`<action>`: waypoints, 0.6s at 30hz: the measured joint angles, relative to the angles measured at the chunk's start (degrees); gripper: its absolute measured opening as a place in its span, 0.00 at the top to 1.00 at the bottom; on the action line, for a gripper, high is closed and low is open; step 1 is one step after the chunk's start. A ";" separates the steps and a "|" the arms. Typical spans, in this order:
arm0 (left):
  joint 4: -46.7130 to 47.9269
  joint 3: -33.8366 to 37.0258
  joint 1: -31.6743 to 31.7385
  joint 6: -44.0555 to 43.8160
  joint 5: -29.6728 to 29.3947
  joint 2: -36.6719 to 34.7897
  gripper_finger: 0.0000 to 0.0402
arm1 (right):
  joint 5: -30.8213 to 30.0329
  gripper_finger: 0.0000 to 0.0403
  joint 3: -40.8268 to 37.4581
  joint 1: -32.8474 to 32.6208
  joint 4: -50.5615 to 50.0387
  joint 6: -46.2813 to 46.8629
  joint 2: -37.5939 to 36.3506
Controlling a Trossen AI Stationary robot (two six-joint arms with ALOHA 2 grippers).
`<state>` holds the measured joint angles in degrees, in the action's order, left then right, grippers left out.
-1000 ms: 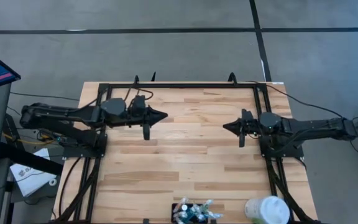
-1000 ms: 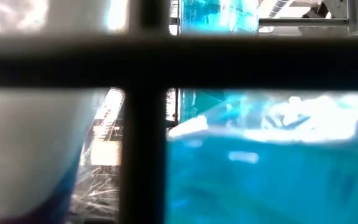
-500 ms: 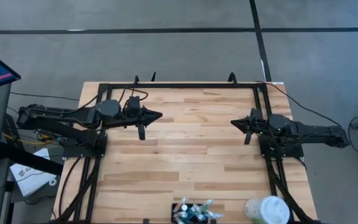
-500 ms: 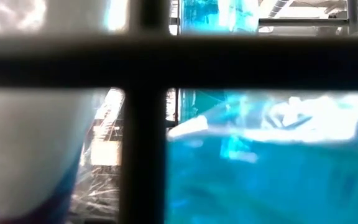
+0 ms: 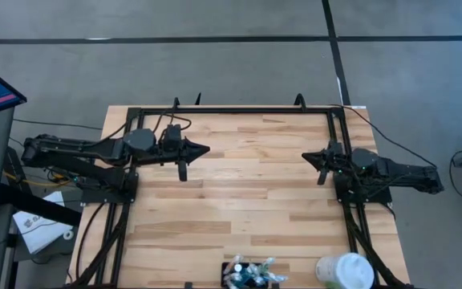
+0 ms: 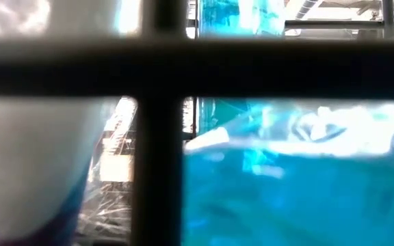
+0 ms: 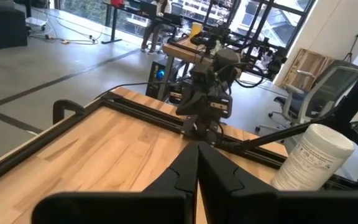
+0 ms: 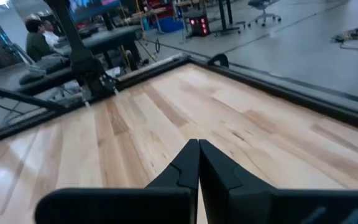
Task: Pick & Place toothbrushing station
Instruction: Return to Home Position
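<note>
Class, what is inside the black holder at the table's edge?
Pale, bluish toothbrushes stick out of the black holder; their lower parts and exact number cannot be seen.

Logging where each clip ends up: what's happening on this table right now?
Nothing is being handled. Both arms sit folded at their own sides of the wooden table, the left gripper and the right gripper shut on nothing and pointing toward each other. The black mesh organizer stands at the table's near edge with toothbrushes in it, a white round container beside it on the right arm's side. The placing looks finished.
</note>
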<state>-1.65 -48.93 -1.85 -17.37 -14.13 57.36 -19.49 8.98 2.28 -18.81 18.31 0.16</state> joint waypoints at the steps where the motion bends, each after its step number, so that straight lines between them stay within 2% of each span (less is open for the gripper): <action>1: 0.00 0.00 -0.16 0.00 0.18 0.00 1.00 | 0.04 1.00 0.04 0.00 0.47 -0.11 0.00; 9: 0.15 -0.02 -1.75 0.74 -1.60 -0.55 1.00 | 0.42 1.00 0.11 -0.53 0.90 -1.65 -0.02; 15: -0.11 -0.02 -1.77 0.47 -3.18 -0.60 1.00 | 0.60 1.00 0.11 -4.01 0.96 -2.87 -0.02; 18: -0.15 -0.02 -2.39 0.42 -4.19 -0.59 1.00 | -1.52 1.00 0.08 -6.04 0.57 -3.30 -0.02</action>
<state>-1.80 -48.95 -4.23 -16.95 -18.32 56.77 -21.00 9.06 -3.75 -18.24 15.00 0.14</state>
